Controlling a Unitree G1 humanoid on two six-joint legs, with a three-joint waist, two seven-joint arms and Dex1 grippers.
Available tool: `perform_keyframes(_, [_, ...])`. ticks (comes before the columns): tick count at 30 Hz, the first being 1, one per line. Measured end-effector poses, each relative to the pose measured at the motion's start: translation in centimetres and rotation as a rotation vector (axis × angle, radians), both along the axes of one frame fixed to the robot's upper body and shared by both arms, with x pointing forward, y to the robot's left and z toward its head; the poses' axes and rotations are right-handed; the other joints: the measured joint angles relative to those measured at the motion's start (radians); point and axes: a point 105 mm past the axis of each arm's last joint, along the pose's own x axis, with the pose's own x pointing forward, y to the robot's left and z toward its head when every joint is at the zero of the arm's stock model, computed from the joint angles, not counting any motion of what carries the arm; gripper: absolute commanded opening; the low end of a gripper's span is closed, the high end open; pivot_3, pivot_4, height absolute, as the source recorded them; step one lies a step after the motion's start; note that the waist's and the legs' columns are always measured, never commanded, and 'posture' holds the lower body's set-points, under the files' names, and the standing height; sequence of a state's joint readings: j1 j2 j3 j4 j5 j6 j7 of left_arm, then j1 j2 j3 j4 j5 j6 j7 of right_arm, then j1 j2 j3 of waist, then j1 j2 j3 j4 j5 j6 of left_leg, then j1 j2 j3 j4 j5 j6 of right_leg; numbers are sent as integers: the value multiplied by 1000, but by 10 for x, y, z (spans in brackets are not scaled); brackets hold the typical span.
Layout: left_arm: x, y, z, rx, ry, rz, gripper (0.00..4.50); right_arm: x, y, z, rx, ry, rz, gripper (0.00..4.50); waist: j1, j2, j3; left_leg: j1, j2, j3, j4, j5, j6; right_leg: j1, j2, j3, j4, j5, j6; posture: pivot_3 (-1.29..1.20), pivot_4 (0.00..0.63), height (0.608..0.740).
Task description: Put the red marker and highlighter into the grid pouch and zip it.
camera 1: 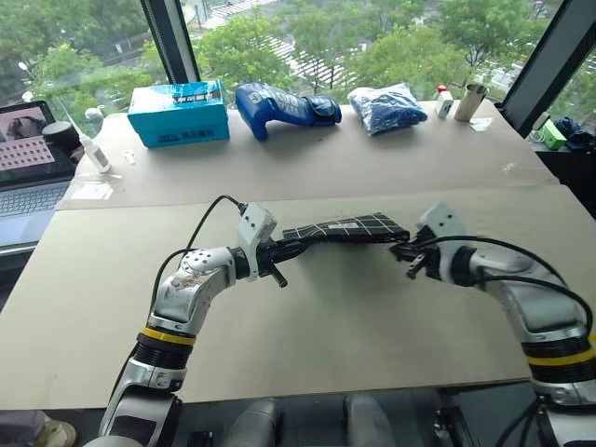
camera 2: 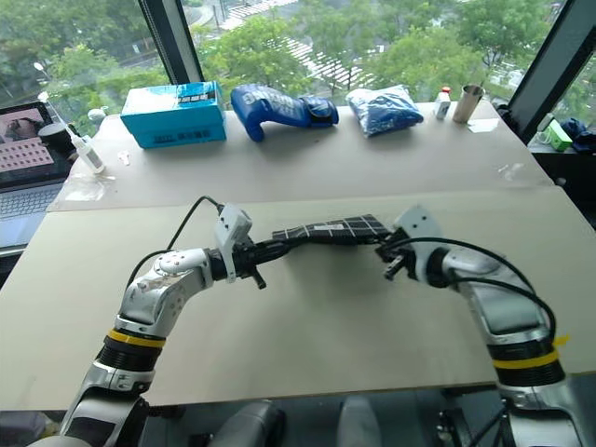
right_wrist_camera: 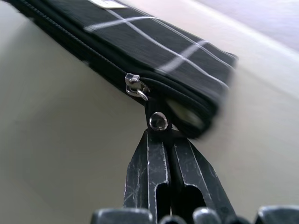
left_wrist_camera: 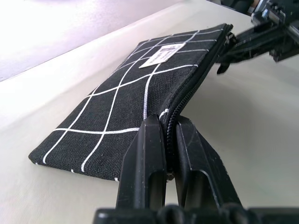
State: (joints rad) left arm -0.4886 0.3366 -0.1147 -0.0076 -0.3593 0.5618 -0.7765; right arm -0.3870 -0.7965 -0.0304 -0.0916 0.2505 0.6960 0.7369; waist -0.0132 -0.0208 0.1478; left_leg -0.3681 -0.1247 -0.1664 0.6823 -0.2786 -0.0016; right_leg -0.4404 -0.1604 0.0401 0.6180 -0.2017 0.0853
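Scene: the grid pouch [camera 1: 346,227] is held above the pale table [camera 1: 354,317], stretched between two robot arms.
Left gripper [left_wrist_camera: 169,140]: fingers pinched tight on the pouch's zipper edge at its left end.
Right gripper [right_wrist_camera: 159,131]: fingers closed on the black zipper pull strap [right_wrist_camera: 158,115] at the pouch's right end, the metal slider [right_wrist_camera: 135,87] just beside them.
Zipper: the stretch seen from the left wrist looks closed; near the slider the seam looks slightly parted, though the close view there is too soft to be sure.
Red marker and highlighter: presumably inside the pouch.
Done, as judged: pens loaded, zipper drawn nearly or fully to its end.
Left, as judged: confirming the last bit of closure, then setting the pouch down.
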Motion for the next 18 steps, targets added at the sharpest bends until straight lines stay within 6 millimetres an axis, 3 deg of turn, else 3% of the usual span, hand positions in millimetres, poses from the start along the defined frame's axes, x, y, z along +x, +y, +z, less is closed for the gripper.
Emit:
perform_keyframes(3, [-1,-4,0,-8,0,-12,0,1,-13,0,18,-8,-29,872,-1,0,0,0,0,0,0,0,0,0,0,0,0,0,0,0,150,740])
perform_keyframes(6, [4,9,1,-1,-13,27,0,0,-22,6,33,-17,-53,1863,-1,0,0,0,0,1,0,0,0,0,0,0,-1,0,0,0,150,740])
perform_keyframes(10, [3,7,4,-13,-38,5,0,-2,-4,7,125,-8,4,3343,1,0,0,0,0,1,0,0,0,1,-1,0,-1,0,0,0,150,740])
perform_keyframes(14, [-1,2,5,-17,-69,-61,0,-16,3,11,221,43,73,3343,10,0,0,-1,0,0,0,0,1,1,-1,0,-3,1,1,0,150,740])
perform_keyframes(18, [-9,2,0,35,-132,-178,0,-37,-15,16,222,75,100,3343,18,0,0,-1,0,1,0,-1,1,2,-1,0,-5,1,1,0,150,740])
